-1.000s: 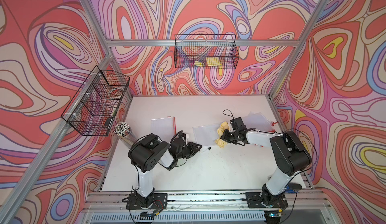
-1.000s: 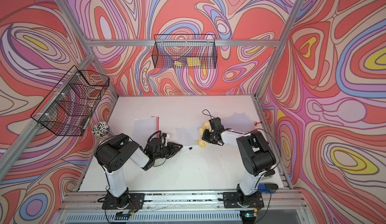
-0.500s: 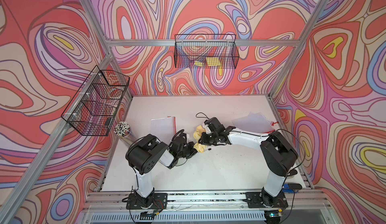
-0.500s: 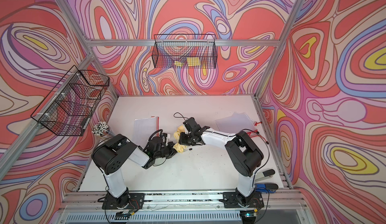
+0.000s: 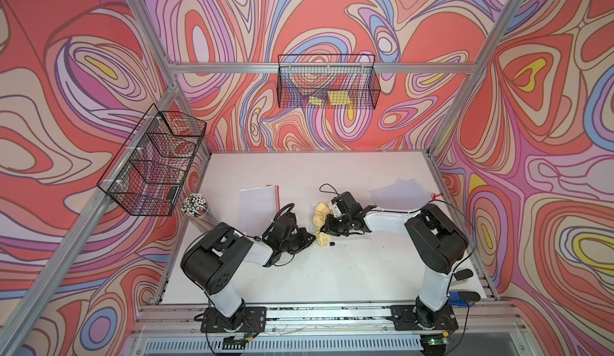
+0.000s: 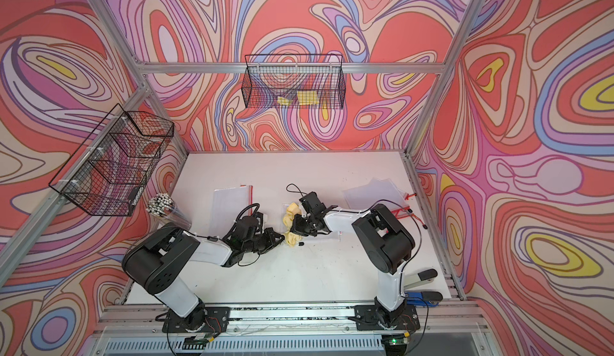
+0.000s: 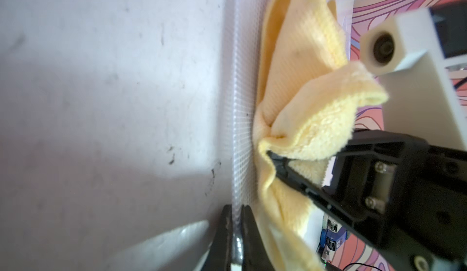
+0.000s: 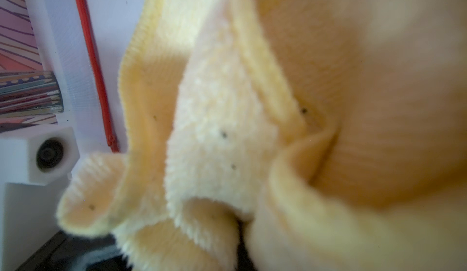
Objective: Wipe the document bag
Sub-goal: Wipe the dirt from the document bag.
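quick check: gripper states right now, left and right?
Left gripper: closed, pinching the edge of the document bag.
Right gripper: closed on the yellow cloth.

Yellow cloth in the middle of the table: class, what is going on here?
The right gripper is shut on a crumpled yellow cloth and holds it on a clear document bag that lies flat on the table. The left gripper is shut on that bag's edge, pinning it. A red-zipped bag lies apart, untouched.
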{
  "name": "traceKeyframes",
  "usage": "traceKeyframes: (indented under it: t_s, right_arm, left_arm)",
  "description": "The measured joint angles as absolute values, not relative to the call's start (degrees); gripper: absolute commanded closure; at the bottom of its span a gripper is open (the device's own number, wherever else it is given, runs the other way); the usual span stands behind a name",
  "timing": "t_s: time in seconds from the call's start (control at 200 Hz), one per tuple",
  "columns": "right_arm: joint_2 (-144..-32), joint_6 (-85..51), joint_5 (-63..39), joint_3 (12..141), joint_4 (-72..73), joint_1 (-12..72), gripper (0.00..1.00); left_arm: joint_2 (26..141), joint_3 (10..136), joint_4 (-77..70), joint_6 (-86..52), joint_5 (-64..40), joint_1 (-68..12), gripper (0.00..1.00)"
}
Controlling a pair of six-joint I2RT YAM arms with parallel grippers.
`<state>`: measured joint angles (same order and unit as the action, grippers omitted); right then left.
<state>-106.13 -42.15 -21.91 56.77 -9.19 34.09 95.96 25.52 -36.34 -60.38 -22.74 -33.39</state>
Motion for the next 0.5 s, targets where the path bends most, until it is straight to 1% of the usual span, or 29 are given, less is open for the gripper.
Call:
traceKeyframes:
  t_s: [0.18,0.275,0.376,0.446,0.501]
  right_arm:
    - [-96.6,-39.1,-18.9,48.4,-15.0,25.3,1.0]
    - [-93.7,-38.2,-17.0,46.9,-18.4,23.4,1.0]
    - [-93.6,-39.3,-17.4,46.8,-18.6,24.9,1.0]
    - [-95.8,-40.7,-17.1,49.4,-18.9,29.1,1.0]
    - [-99.8,-41.8,-17.2,53.7,-18.5,33.7,1.0]
  left_arm:
    - [95.9,25.7,-35.7,-59.6,-22.7,-33.4,1.0]
    - [95.9,25.8,-35.6,-59.5,-22.7,-33.4,1.0]
    - [95.8,25.8,-35.5,-59.5,-22.7,-33.4,1.0]
    - [95.7,26.0,-35.1,-59.3,-22.7,-33.4,1.0]
    - [95.6,26.1,-34.6,-59.1,-22.6,-33.4,1.0]
